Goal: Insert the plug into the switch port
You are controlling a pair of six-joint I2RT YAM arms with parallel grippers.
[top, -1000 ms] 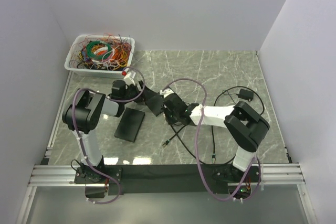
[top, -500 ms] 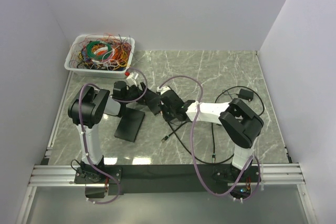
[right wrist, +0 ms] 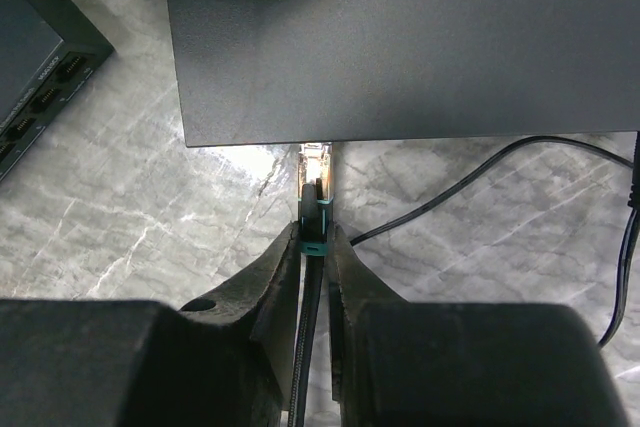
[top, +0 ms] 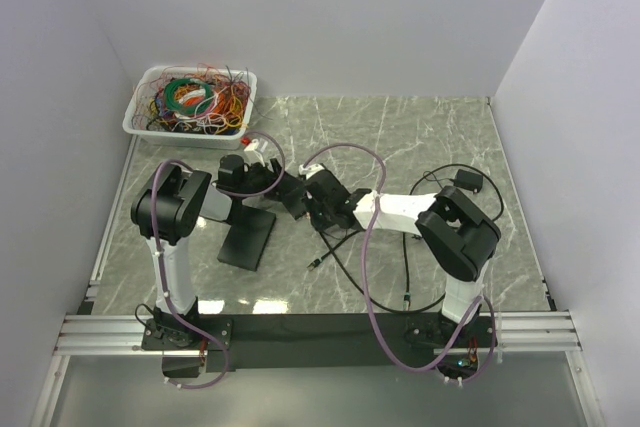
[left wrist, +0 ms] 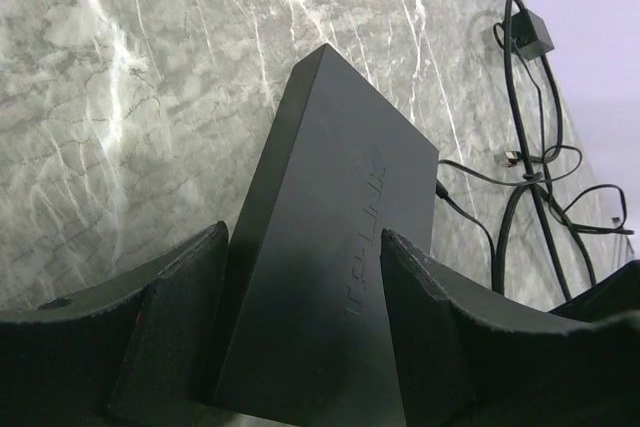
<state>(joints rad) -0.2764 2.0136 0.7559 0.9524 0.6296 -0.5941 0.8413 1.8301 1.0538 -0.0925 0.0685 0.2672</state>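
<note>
My left gripper (top: 272,179) is part open around a black TP-Link switch (top: 291,194) and holds it tilted above the table. In the left wrist view the switch (left wrist: 340,197) fills the gap between the fingers (left wrist: 180,317). My right gripper (top: 318,203) is shut on the plug (right wrist: 315,219), which has a teal boot and a clear tip. The tip touches the lower edge of the switch (right wrist: 400,47), where the ports are hidden from view. The plug's black cable (top: 345,265) trails toward the near side of the table.
A second black switch (top: 247,237) lies flat near the left arm, its ports showing in the right wrist view (right wrist: 40,57). A white bin of coloured wires (top: 192,100) stands at the back left. A black adapter (top: 467,180) and loose cables lie on the right.
My left gripper has moved slightly to the right and my right gripper has moved slightly left, bringing the plug up to the switch's edge. The last half second shows little movement.
</note>
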